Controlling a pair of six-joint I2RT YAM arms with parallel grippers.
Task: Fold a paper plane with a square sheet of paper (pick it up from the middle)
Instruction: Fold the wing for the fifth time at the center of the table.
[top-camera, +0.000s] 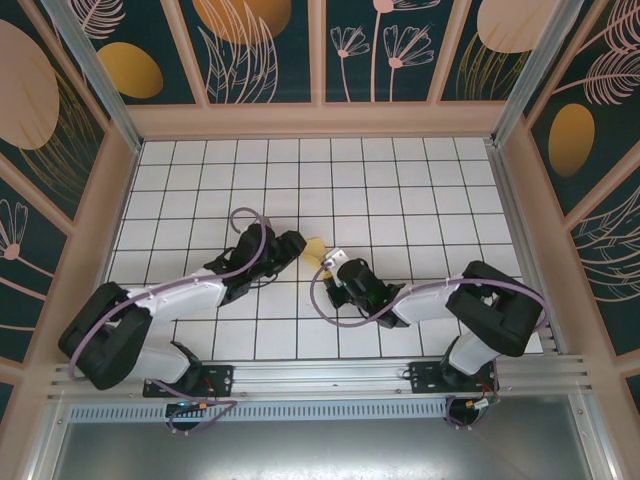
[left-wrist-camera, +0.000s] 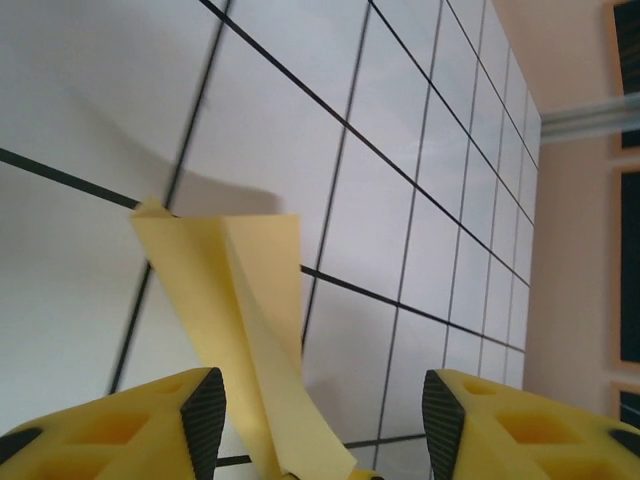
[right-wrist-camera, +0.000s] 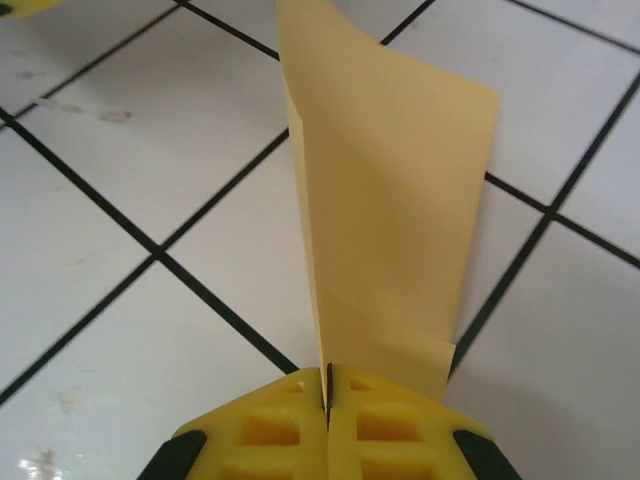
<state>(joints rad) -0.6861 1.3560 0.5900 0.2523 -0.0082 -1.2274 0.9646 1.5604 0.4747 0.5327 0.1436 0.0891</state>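
From above, the folded paper (top-camera: 314, 249) stands near the desk's (top-camera: 400, 170) middle, between your left hand (top-camera: 292, 243) and right hand (top-camera: 333, 264), just beside both. At the left wrist, it rises between parted pads (left-wrist-camera: 205, 408), its long axis running away from that hand. At the right wrist, the right hand (right-wrist-camera: 327, 385) pinches its near end, jaws closed.

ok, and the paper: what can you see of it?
The paper is thin, plain yellow and unmarked. It is folded lengthwise into a narrow layered strip with a sharp crease, and one flap spreads looser. It sits over the middle of the table, between the arms. The right gripper is shut on one end, and the rest juts out from it. The left gripper stands open around the other end; I can't tell if a pad touches it.
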